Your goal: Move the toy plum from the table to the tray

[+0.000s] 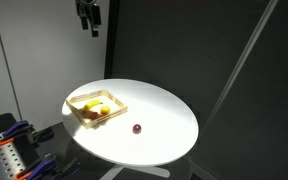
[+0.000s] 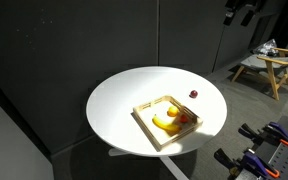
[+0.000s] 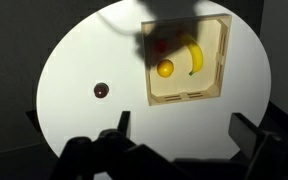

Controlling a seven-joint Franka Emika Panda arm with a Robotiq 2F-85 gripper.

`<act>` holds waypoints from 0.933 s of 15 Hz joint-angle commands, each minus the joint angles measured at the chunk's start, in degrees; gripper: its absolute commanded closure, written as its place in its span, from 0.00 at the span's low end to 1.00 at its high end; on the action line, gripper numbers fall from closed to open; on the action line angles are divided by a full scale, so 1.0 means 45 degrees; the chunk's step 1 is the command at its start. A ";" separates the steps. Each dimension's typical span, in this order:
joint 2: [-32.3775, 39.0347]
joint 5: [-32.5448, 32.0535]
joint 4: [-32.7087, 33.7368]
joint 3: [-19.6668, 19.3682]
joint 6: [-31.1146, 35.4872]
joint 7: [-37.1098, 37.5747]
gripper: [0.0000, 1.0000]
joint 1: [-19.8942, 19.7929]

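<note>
The toy plum is a tiny dark red ball lying on the round white table, a short way from the light wood tray. It also shows in an exterior view beside the tray and in the wrist view left of the tray. My gripper hangs high above the table, far from the plum; it shows at the top of an exterior view. In the wrist view its fingers are spread wide and empty.
The tray holds a yellow banana-like toy, an orange toy fruit and a red toy. Dark curtains stand behind the table. A wooden armchair is at the far side. Clamps lie on a bench beside the table.
</note>
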 commanded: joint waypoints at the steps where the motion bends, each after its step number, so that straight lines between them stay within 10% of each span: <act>1: 0.1009 0.0240 0.0996 -0.0336 -0.0348 -0.0677 0.00 -0.0222; 14: 0.3767 -0.0999 0.2086 -0.0763 0.0703 -0.1426 0.00 -0.1111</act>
